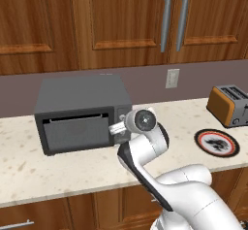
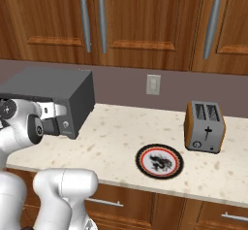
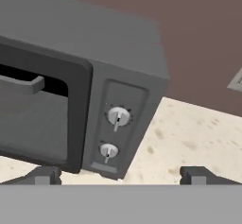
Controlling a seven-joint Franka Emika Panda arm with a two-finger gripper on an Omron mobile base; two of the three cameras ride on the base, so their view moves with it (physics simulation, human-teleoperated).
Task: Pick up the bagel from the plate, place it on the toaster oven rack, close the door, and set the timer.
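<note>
Jaws spread wide and empty put your gripper (image 3: pixel 120 175) before the toaster oven (image 1: pixel 82 112), centre-left of frame, door (image 1: pixel 76 131) shut, likely lined up for its timer knobs (image 3: pixel 118 116).

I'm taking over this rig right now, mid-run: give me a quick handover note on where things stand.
Pincer: open, holding nothing, facing the toaster oven's side panel, short of its two knobs.
Door: looks shut, handle bar along its top edge.
Plate: on the counter right of the oven, near the orange toaster, no bagel on it.
Rack and bagel: behind the dark glass, cannot be confirmed.
Done, apparently: bagel off the plate, door closed.
Left: grip a knob and set the timer.
</note>
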